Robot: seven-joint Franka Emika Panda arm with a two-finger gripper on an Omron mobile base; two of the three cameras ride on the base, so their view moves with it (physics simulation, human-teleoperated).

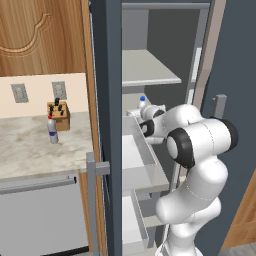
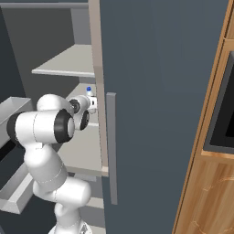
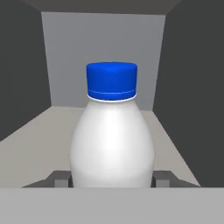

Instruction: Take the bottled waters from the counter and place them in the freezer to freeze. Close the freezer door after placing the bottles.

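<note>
Inside the freezer, the gripper is clamped on the blue-capped water bottle, one dark fingertip pressed to each side of its pale body, the bottle standing upright between them. From the hand camera the blue cap is well clear of the grey back wall, and bare pale shelf runs on either side of the bottle out to the dark side walls, with more free shelf ahead. From the left base camera the blue cap peeks just above the white wrist at the height of a middle shelf, under a pale upper shelf whose front edge leaves an open gap above the bottle. A pale grey door bin sits below and to the left of the arm, its front edge reaching past the freezer's opening. The freezer door stands open to the arm's left, and the door to the right is shut, its long grey vertical handle beside the arm's elbow, leaving the arm a narrow lane between the shut door's edge and the bin. On the counter to the left, the red-capped water bottle stands upright near the back, just in front of a wooden knife block against the wall and well back from the worktop's front edge.
</note>
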